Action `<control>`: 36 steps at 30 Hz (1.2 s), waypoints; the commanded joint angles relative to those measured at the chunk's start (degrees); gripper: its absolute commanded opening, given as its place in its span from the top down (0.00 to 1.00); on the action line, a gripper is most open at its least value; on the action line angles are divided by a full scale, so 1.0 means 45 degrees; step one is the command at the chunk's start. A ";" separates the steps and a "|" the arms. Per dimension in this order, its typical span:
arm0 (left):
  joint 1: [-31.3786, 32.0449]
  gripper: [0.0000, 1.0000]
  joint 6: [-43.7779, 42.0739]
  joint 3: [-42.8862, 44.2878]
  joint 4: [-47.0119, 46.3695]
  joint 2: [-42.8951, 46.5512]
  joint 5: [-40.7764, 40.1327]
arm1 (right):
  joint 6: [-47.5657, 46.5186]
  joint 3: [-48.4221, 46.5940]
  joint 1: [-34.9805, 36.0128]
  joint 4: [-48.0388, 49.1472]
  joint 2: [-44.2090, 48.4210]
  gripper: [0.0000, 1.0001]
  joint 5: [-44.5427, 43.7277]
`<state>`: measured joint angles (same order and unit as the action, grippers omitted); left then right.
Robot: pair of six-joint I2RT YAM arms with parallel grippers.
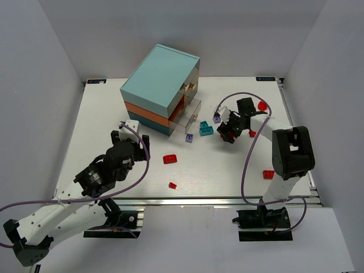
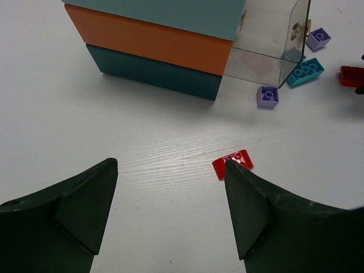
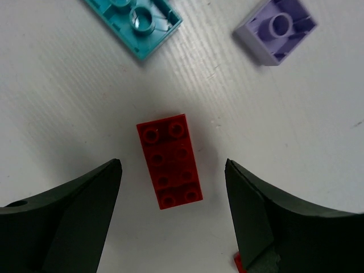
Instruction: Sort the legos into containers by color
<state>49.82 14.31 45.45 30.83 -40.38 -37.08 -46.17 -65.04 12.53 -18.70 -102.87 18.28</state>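
Note:
The chest [image 1: 162, 85] stands at the back with a clear drawer [image 1: 191, 114] pulled out of its orange layer; it also shows in the left wrist view [image 2: 267, 40]. My right gripper [image 3: 172, 170] is open, low over the table, with a red 2x4 lego [image 3: 169, 161] lying between its fingers. A teal lego [image 3: 135, 23] and a lavender lego [image 3: 276, 28] lie just beyond. My left gripper [image 2: 170, 165] is open and empty; a small red lego [image 2: 233, 162] lies on the table well below it. In the top view the right gripper [image 1: 227, 135] is right of the drawer and the left gripper [image 1: 136, 139] is front-left of the chest.
More loose legos lie on the white table: lavender [image 1: 216, 118], teal [image 1: 206, 129], lavender [image 1: 189, 138], red [image 1: 169, 158], red [image 1: 172, 185], red [image 1: 262, 106], red [image 1: 251, 133] and red [image 1: 268, 174]. A second drawer front [image 1: 190, 86] sits slightly out on the top layer.

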 commanded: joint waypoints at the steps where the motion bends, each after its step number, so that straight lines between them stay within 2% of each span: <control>1: -0.0056 0.15 -0.0152 -0.0003 -0.0288 0.0223 -0.0081 | -0.0443 -0.0236 0.0066 -0.0572 -0.0147 0.22 0.0468; 5: -0.0056 0.14 -0.0230 -0.0061 -0.0327 0.0185 0.0017 | -0.0501 -0.0274 0.0047 -0.0552 -0.0518 0.27 0.0156; 8: -0.0056 0.15 -0.0230 -0.0080 -0.0347 0.0126 0.0076 | -0.0617 -0.0274 0.0182 -0.0629 -0.0714 0.42 0.0233; 9: -0.0056 0.15 -0.0249 -0.0100 -0.0347 0.0126 0.0134 | -0.0792 -0.0274 0.0009 -0.0707 -0.0637 0.53 0.0505; 11: -0.0056 0.14 -0.0308 -0.0101 -0.0406 0.0184 0.0367 | -0.0891 -0.0236 -0.0032 -0.0845 -0.0481 0.66 0.0585; 12: -0.0056 0.14 -0.0347 -0.0120 -0.0444 0.0184 0.0446 | -0.0950 -0.0216 -0.0032 -0.0941 -0.0132 0.77 0.0643; 15: -0.0056 0.14 -0.0405 -0.0178 -0.0523 0.0282 0.0759 | -0.1028 0.0018 0.0046 -0.1176 0.1018 0.91 0.0878; 18: -0.0056 0.14 -0.0444 -0.0178 -0.0582 0.0321 0.0857 | -0.0990 0.0039 0.0357 -0.1702 0.2462 0.97 0.1422; 22: -0.0056 0.14 -0.0503 -0.0179 -0.0620 0.0282 0.0994 | -0.0581 -0.0644 0.1333 -0.2056 0.3835 0.99 0.1776; 27: -0.0056 0.14 -0.0698 -0.0334 -0.0815 0.0321 0.1461 | 0.0648 -0.2573 0.3129 -0.1725 0.3527 0.98 0.1952; 33: -0.0056 0.14 -0.1206 -0.0686 -0.1323 0.0711 0.2906 | 0.1587 -0.5738 0.4206 -0.1450 0.0992 0.87 0.1505; 36: -0.0056 0.14 -0.1401 -0.0744 -0.1421 0.0692 0.3434 | 0.1764 -0.7302 0.4441 -0.1685 -0.0262 0.73 0.1095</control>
<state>49.82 9.67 42.65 26.48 -37.89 -25.78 -40.82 -92.77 32.01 -26.02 -99.92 25.17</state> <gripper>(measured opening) 0.859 0.425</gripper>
